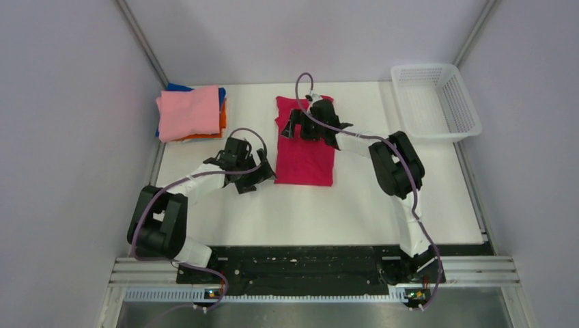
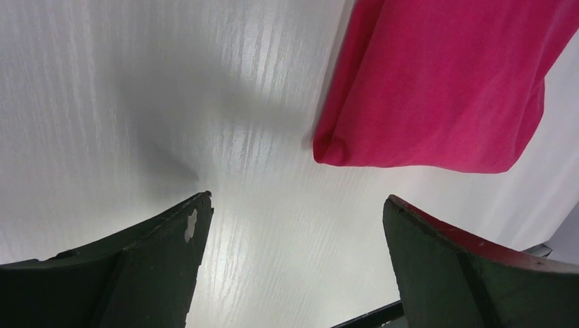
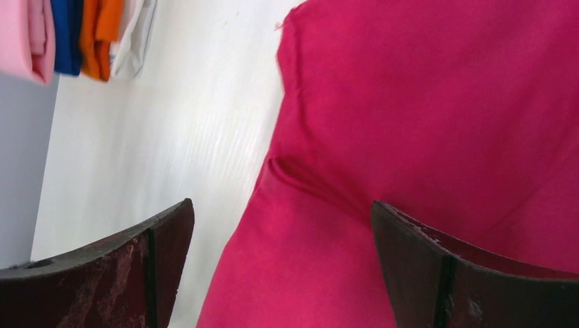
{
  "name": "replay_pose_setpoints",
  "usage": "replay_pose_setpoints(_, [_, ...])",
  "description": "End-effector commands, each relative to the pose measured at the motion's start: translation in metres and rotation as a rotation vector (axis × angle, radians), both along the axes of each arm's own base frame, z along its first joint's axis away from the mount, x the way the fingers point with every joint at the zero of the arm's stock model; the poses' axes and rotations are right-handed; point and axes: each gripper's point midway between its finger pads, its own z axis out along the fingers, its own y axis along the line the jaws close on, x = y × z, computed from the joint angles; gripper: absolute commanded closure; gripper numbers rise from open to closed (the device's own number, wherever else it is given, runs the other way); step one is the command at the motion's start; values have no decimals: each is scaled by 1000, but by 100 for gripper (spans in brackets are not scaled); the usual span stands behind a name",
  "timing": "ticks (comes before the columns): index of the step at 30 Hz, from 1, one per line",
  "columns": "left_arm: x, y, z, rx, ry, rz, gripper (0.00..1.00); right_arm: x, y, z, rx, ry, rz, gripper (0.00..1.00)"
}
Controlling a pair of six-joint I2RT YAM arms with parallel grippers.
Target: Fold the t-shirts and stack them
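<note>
Far left of the table (image 1: 307,212): folded stack (image 1: 192,115), light pink on top, with orange and blue edges showing beneath. Left gripper (image 2: 297,205): jaws spread wide, holding nothing, over bare tabletop just beside the near-left corner of the crimson t-shirt (image 1: 305,156). Centre: the crimson t-shirt lies flat, folded to a long narrow rectangle. Right gripper (image 3: 283,208): jaws wide, empty, above the shirt's far-left edge. Far right: white mesh basket (image 1: 440,102).
</note>
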Motion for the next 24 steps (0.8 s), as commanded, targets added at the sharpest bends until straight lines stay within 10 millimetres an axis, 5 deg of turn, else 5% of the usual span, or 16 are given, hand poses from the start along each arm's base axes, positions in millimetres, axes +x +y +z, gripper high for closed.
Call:
replay_pose_setpoints(1, [14,-12,8,-50,-43,-17,1,26,-8,22,31,-39,-65,1])
replay_pose_setpoints(7, [23,-17,2,-60,-40,-18,9,8,-12,71,56,-117,-12,1])
replay_pose_setpoints(9, [26,-21,-1,-68,-36,-27,13,-1,-22,97,60,-163,-10,1])
replay_pose_setpoints(14, [28,-37,-11,-116,-7,-61,22,-34,-61,117,42,-210,-92,1])
replay_pose_setpoints(17, [27,-43,-17,-115,12,-75,29,-58,-89,110,17,-197,-146,1])
replay_pose_setpoints(24, [27,-47,-31,-84,46,-83,57,-126,-149,61,18,-57,-246,1])
